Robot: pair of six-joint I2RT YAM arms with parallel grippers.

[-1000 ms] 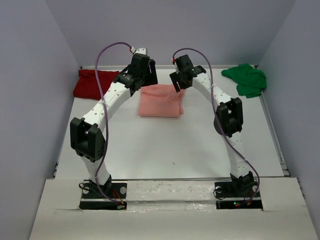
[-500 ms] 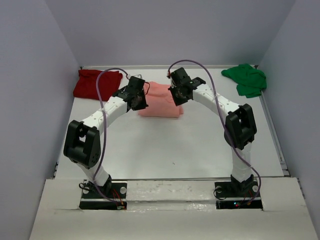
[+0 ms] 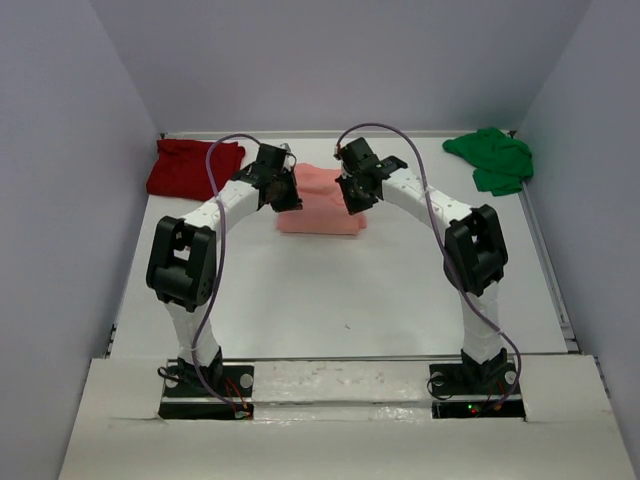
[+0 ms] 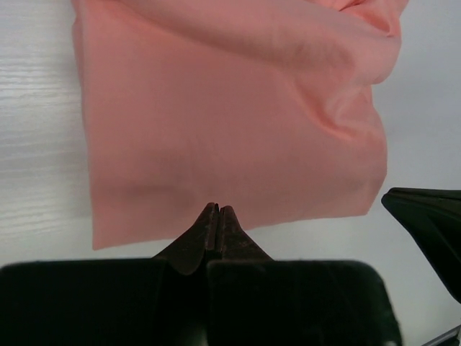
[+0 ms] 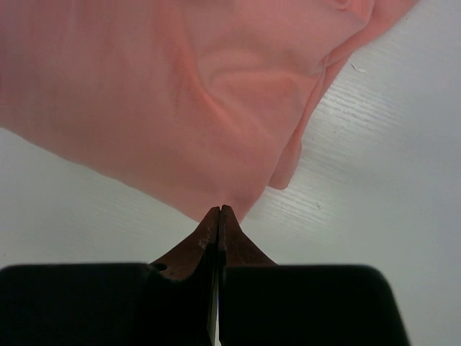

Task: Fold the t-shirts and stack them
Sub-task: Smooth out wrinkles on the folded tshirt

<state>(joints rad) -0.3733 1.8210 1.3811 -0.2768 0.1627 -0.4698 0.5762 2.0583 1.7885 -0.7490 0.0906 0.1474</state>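
The salmon-pink t-shirt (image 3: pixel 318 210) lies folded into a rectangle at the table's middle back. My left gripper (image 3: pixel 284 198) hangs over its left edge and my right gripper (image 3: pixel 352 198) over its right edge. In the left wrist view the pink shirt (image 4: pixel 230 122) lies flat beyond the left gripper (image 4: pixel 217 210), whose jaws are pressed together with no cloth seen between them. In the right wrist view the right gripper (image 5: pixel 219 210) is likewise shut at a rounded corner of the shirt (image 5: pixel 180 94). The dark red t-shirt (image 3: pixel 190 167) lies at the back left. The green t-shirt (image 3: pixel 493 158) lies crumpled at the back right.
Grey walls close in the white table (image 3: pixel 330 290) on the left, back and right. The right arm's black gripper body (image 4: pixel 431 223) shows at the right edge of the left wrist view.
Both grippers went from open to shut. The right arm drew back from the table's far side and the left came down, both now over the side edges of the pink shirt.
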